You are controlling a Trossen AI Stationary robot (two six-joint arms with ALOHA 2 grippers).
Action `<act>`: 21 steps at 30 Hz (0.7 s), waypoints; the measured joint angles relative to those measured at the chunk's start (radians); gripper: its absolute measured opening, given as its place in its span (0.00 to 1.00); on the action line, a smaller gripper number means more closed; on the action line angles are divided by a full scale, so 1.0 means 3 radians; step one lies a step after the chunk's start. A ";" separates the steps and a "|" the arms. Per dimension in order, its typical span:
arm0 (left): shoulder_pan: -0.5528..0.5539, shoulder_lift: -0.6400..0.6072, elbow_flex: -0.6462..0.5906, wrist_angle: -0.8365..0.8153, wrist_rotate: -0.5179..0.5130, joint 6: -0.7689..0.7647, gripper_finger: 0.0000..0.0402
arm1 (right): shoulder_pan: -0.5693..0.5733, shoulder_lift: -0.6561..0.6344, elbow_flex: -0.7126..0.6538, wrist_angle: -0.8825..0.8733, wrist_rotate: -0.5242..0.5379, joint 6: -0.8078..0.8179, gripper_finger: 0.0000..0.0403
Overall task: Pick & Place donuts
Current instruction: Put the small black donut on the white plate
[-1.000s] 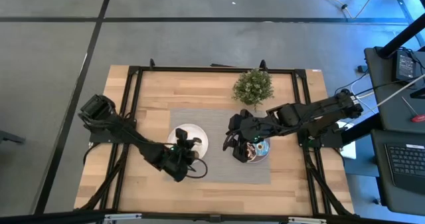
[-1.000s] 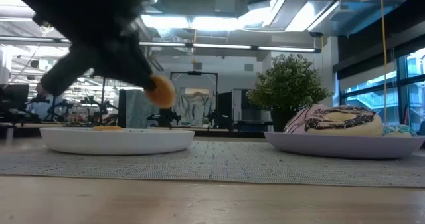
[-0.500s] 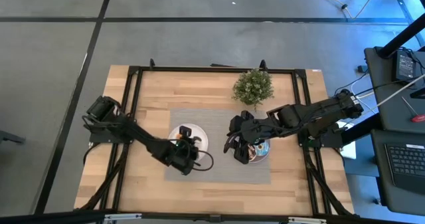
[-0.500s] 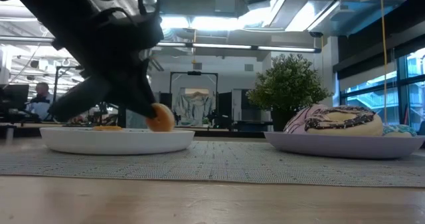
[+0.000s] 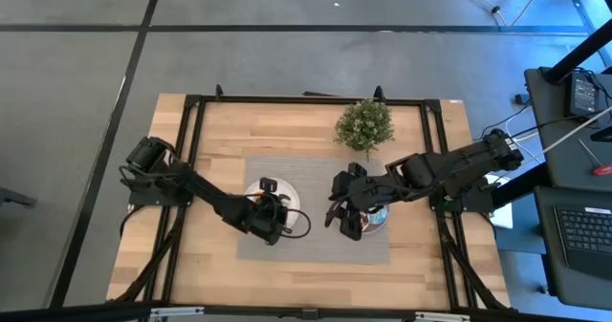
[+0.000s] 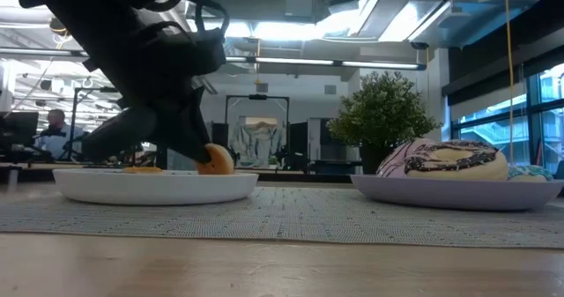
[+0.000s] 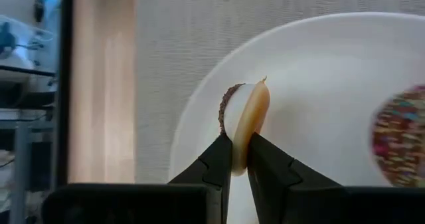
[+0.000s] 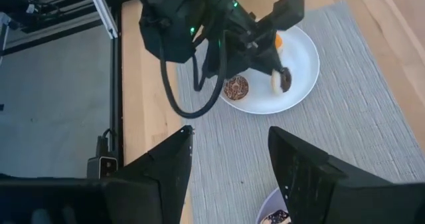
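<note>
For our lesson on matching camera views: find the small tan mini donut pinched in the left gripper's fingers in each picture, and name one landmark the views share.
High view: not distinguishable; hidden under the left gripper.
Low view: small tan mini donut left of centre, at the plate's rim.
Left wrist view: centre, pinched edge-on.
Right wrist view: upper right.
Shared landmark: round white plate.

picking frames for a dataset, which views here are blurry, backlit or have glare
Low view: bright ceiling lights behind turn the left arm into a dark silhouette, though the white plate and pink donut read clearly. Left wrist view: the mini donut in the left gripper is sharp, while the speckled donut at the edge is blurred. High view: evenly lit, no glare.
</note>
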 joint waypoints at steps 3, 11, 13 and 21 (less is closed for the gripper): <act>0.0013 0.0000 0.0000 0.0001 -0.0114 0.0000 0.11 | 0.0007 0.0000 0.0000 -0.0052 -0.0002 0.0001 0.49; 0.0014 0.0000 0.0000 0.0087 -0.0127 0.0000 0.14 | 0.0005 0.0000 0.0000 -0.0121 -0.0001 0.0073 0.49; 0.0014 0.0000 0.0000 0.0150 -0.0097 0.0000 0.15 | 0.0005 0.0000 0.0000 -0.0121 -0.0001 0.0073 0.49; 0.0015 0.0000 0.0000 0.0191 -0.0052 0.0001 0.17 | 0.0005 0.0000 0.0000 -0.0122 -0.0005 0.0089 0.49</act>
